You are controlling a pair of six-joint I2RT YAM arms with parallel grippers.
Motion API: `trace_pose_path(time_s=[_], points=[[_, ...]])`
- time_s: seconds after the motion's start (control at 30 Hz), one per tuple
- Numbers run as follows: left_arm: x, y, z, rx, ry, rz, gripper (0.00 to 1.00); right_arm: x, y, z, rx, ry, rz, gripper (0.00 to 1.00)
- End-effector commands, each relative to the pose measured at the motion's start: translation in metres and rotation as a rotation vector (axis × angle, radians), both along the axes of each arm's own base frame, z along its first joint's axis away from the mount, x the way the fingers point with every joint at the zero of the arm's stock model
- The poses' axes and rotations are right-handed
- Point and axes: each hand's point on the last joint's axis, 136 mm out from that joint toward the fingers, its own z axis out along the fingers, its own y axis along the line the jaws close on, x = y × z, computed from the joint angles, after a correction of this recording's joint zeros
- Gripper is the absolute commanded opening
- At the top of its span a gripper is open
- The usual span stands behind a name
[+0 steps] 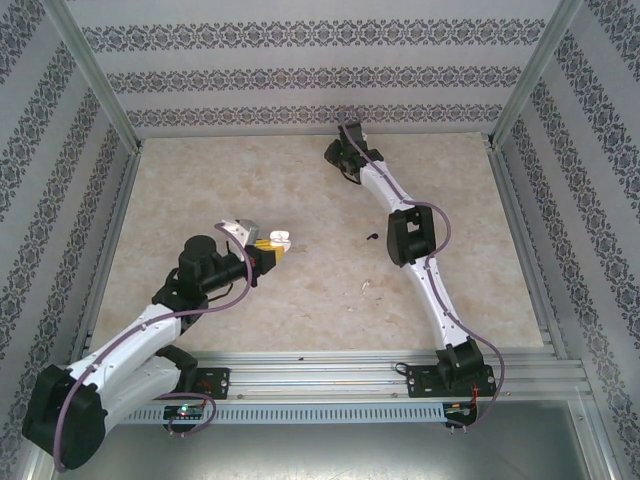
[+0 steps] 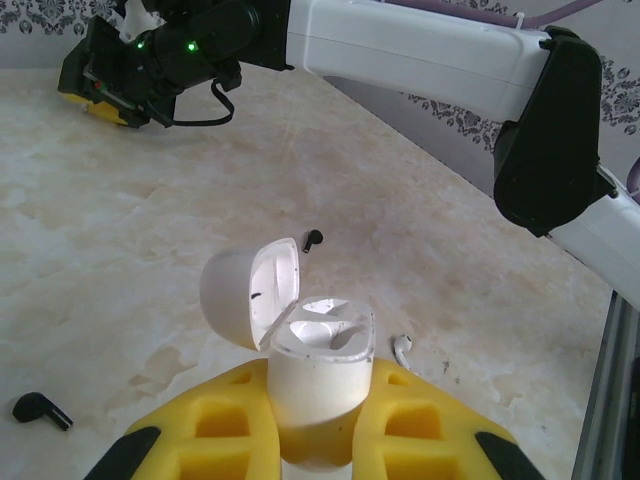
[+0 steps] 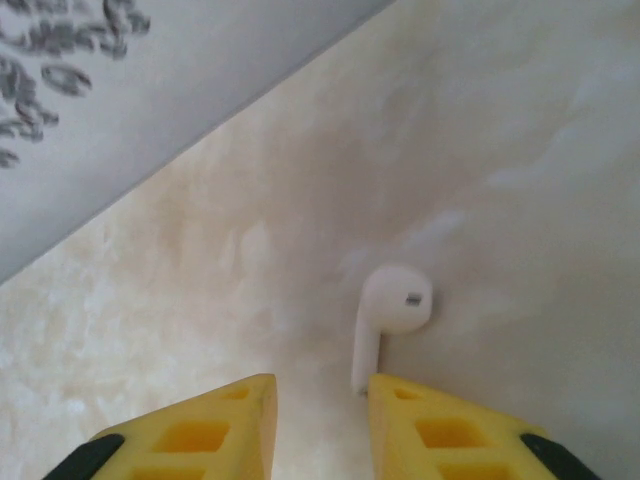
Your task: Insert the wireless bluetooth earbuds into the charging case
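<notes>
Lid (image 2: 235, 300) open, the charging case (image 2: 318, 365) stands clenched in the left claw (image 2: 315, 425), ready for loading, while beyond it the released right claw (image 3: 320, 410) frames a whitish earbud (image 3: 395, 305).

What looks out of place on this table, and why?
Loose on the table, not in the open charging case held by the left claw: far black bud, near black bud, white bud beside the case, stray white bud before the right claw.
</notes>
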Motion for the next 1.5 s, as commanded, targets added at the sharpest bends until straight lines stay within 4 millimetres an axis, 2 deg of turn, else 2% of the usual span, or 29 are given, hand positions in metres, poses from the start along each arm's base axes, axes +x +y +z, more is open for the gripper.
trace_pose_path(time_s=[0.0, 0.13, 0.23, 0.4, 0.5, 0.53, 0.77, 1.0, 1.47], points=[[-0.005, 0.007, -0.003, 0.003, 0.014, 0.017, 0.00, -0.032, 0.028, -0.005, -0.020, 0.093, 0.085, 0.24], [-0.011, 0.011, -0.002, 0.004, 0.010, 0.022, 0.00, -0.038, 0.027, 0.001, -0.059, 0.104, 0.094, 0.17], [-0.013, 0.013, 0.000, 0.010, 0.004, 0.027, 0.00, -0.037, 0.017, 0.020, -0.095, 0.083, 0.074, 0.19], [-0.010, 0.012, -0.001, 0.002, 0.005, 0.027, 0.00, -0.018, -0.004, 0.054, -0.058, 0.001, -0.002, 0.25], [-0.007, 0.009, -0.001, -0.004, 0.009, 0.023, 0.00, -0.005, -0.018, 0.063, -0.036, -0.032, -0.047, 0.27], [-0.006, 0.008, -0.001, -0.009, 0.011, 0.022, 0.00, -0.001, -0.023, 0.063, -0.029, -0.041, -0.061, 0.30], [-0.002, 0.007, -0.006, -0.001, 0.022, 0.022, 0.00, 0.022, -0.043, 0.051, 0.058, -0.076, -0.147, 0.42], [0.000, 0.007, -0.010, 0.005, 0.033, 0.024, 0.00, 0.039, -0.041, 0.040, 0.118, -0.136, -0.182, 0.44], [-0.003, 0.010, -0.013, 0.003, 0.035, 0.033, 0.00, 0.043, -0.037, 0.017, 0.126, -0.138, -0.178, 0.46]])
